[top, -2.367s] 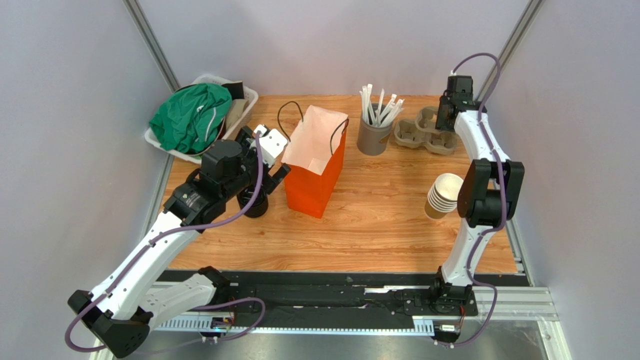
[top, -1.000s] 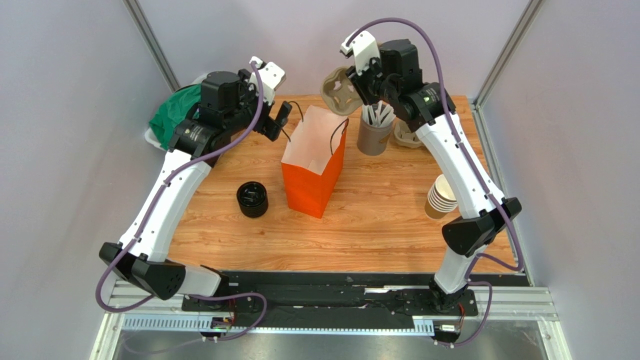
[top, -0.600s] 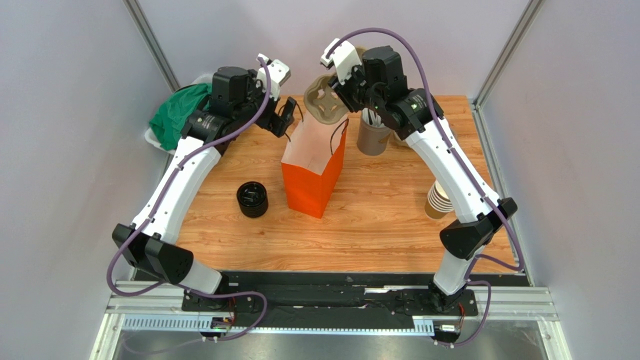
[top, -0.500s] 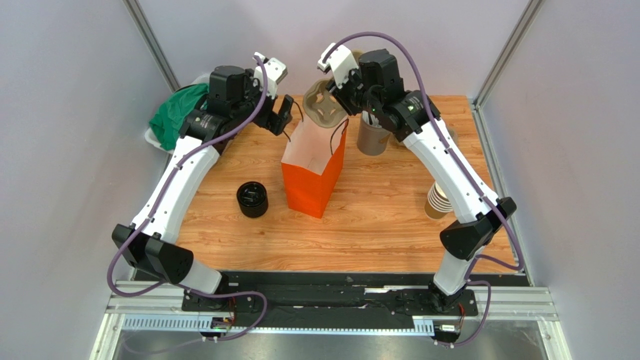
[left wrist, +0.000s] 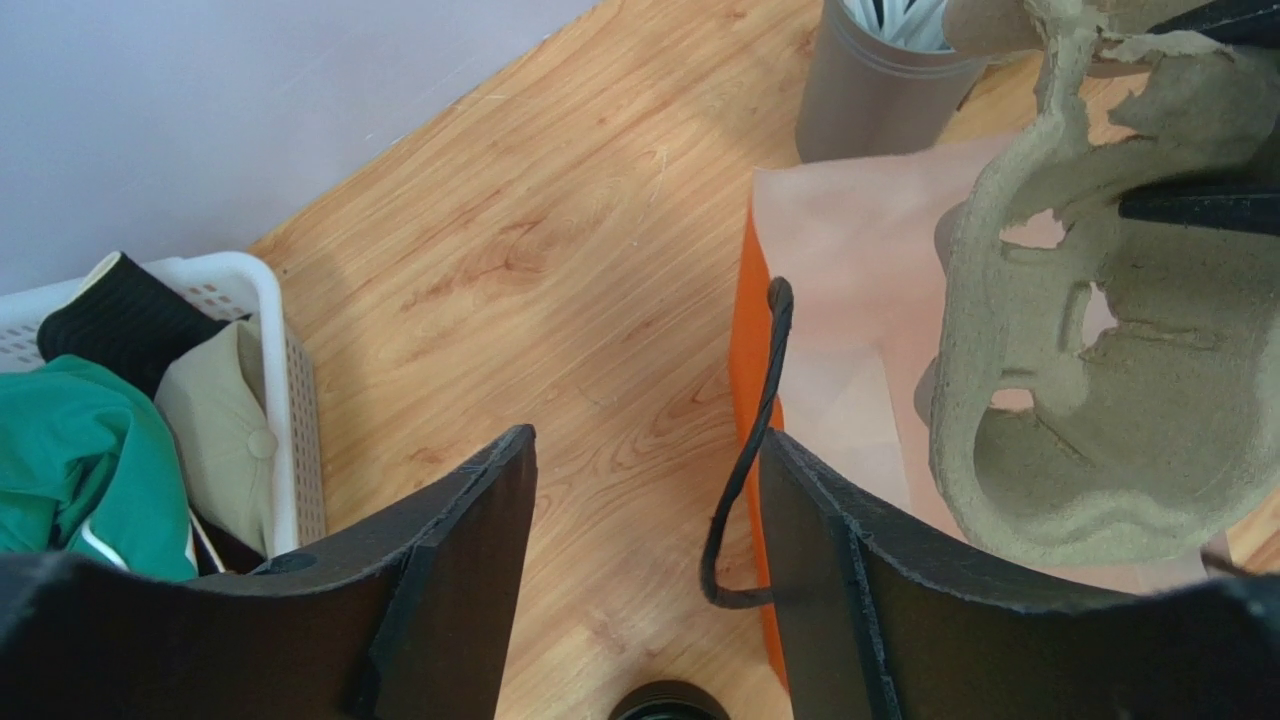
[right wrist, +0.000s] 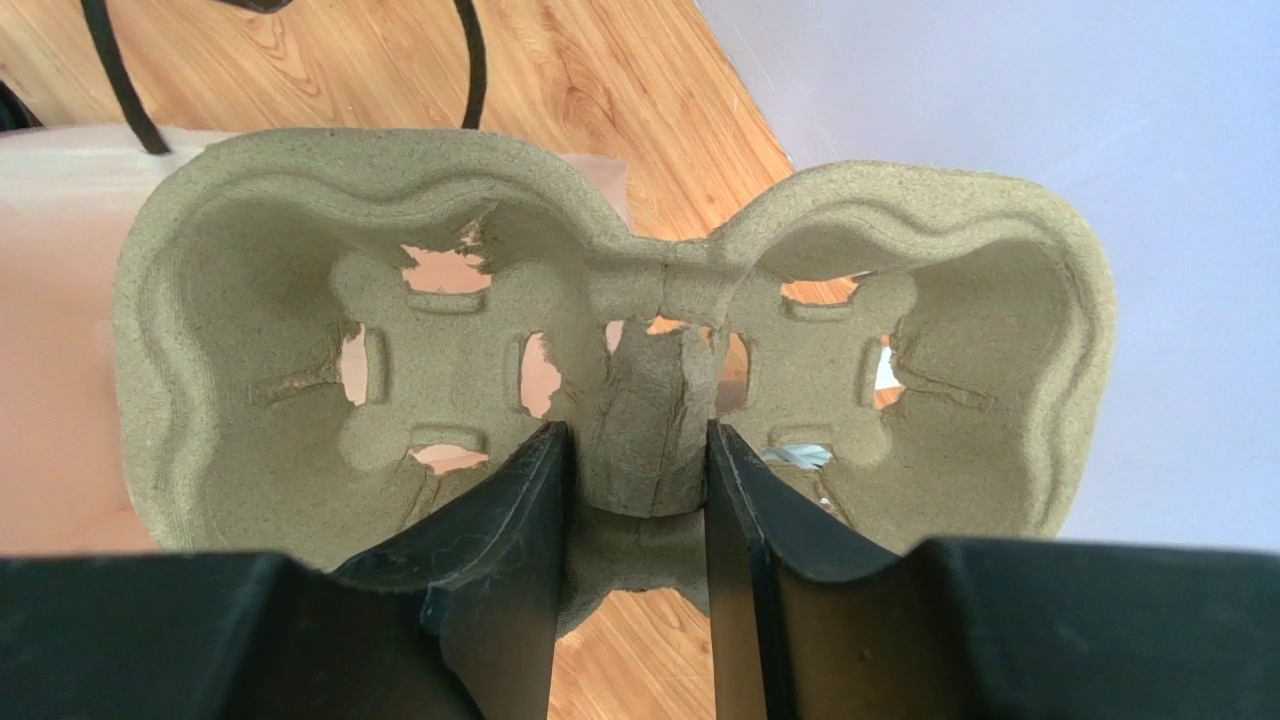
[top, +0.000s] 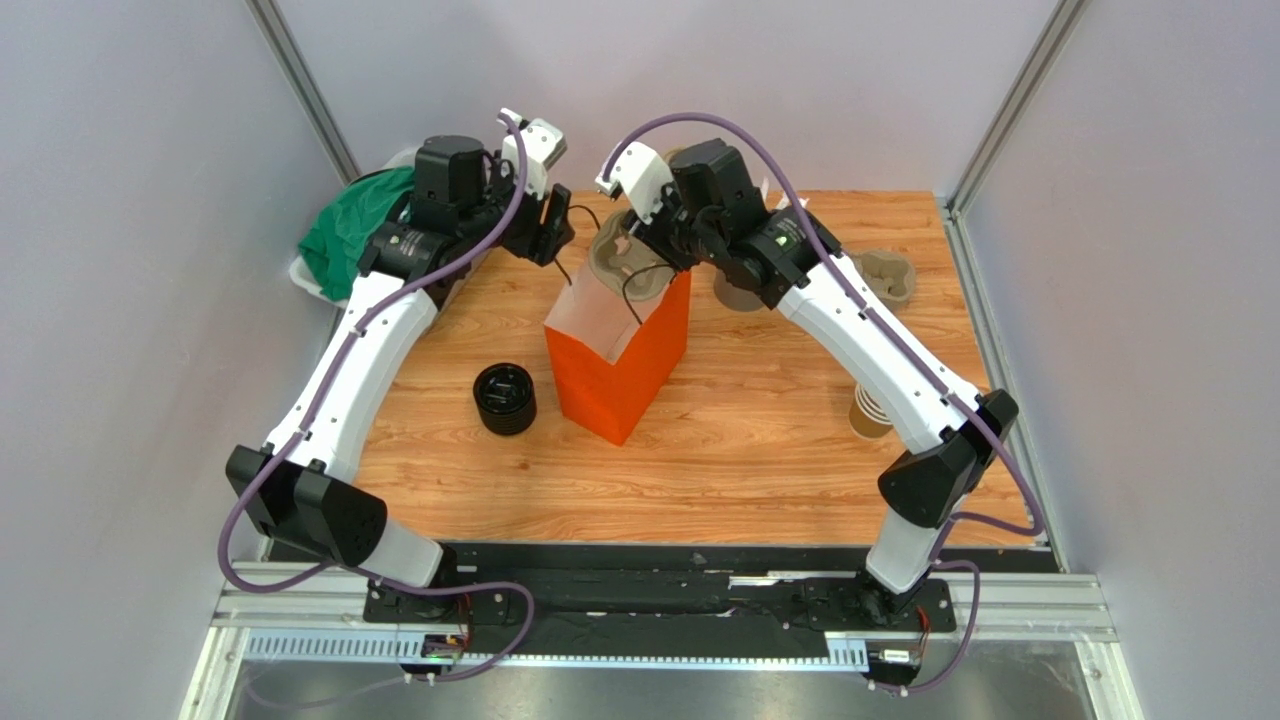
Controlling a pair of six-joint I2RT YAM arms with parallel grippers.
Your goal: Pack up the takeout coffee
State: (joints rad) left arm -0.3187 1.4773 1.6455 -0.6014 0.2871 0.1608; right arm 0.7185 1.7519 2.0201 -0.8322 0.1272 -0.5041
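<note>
Nearest the arms' bases, a short stack of round black plastic lids stands upright on the wooden worktop, its axis vertical and the lids facing up. From above the top lid shows. It sits just left of the orange paper bag and apart from both claws. Over at the right edge, a stack of tan ribbed paper cups is half hidden behind the right arm. The bag leans, its pale mouth open upward. The left claw hangs at the bag's left rim with its jaws apart; the black cord handle lies in the gap, close against one finger and not pinched. The right claw is clamped on the middle ridge of a tan moulded-pulp cup carrier, held on edge at the bag's mouth. Farther back stand a grey cup of white straws, a second pulp carrier and a white basket holding a green cloth.
</note>
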